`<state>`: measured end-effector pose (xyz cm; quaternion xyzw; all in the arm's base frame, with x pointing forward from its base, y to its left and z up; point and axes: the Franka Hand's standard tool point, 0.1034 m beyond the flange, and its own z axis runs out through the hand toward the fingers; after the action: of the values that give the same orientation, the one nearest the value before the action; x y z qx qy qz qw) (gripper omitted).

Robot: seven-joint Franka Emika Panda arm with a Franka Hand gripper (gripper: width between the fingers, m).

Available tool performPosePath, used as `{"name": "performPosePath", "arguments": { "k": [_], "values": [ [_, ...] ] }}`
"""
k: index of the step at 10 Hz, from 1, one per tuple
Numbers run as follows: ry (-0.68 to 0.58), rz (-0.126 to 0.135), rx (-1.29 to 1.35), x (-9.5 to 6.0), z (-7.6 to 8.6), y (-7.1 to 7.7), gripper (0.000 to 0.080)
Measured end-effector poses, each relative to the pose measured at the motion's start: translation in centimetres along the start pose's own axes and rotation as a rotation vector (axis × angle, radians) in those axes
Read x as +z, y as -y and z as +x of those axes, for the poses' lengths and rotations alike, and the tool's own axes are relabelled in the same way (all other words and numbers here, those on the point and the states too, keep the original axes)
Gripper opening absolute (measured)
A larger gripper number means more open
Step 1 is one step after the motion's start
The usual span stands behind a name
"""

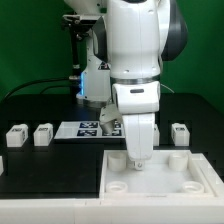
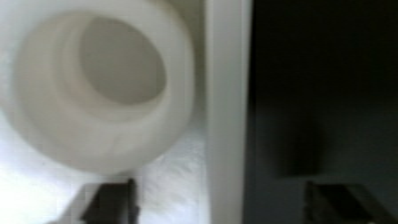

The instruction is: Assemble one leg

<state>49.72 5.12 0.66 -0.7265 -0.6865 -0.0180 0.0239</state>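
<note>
Four small white legs with marker tags stand on the black table in the exterior view: two at the exterior view's left (image 1: pixel 16 136) (image 1: pixel 43 133) and two at its right (image 1: pixel 180 133), one partly hidden behind the gripper. My gripper (image 1: pixel 138 162) reaches down to the far edge of the large white square tray-like part (image 1: pixel 185 180), well away from all four legs. In the wrist view the gripper (image 2: pixel 221 203) is open and empty. One fingertip (image 2: pixel 112 200) is over the white part near a round corner hole (image 2: pixel 98 70); the other is over the dark table, so the jaws straddle the part's edge (image 2: pixel 226 100).
The marker board (image 1: pixel 82 129) lies flat behind the tray-like part, between the left legs and the arm. The robot's base and cables stand at the back. The black table (image 1: pixel 50 165) drops off at the front, where a white ledge runs.
</note>
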Motion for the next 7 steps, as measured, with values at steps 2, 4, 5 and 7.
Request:
{"name": "performPosePath", "arguments": {
  "k": [2,4,5,7],
  "values": [
    [0.000,0.000,0.000,0.0,0.0,0.0,0.0631],
    [0.000,-0.005,0.009,-0.2,0.2,-0.1,0.0646],
    [0.002,-0.013,0.027,-0.8,0.6,-0.1,0.0646],
    [0.012,-0.025,0.057,-2.6,0.7,1.1,0.0649]
  ]
}}
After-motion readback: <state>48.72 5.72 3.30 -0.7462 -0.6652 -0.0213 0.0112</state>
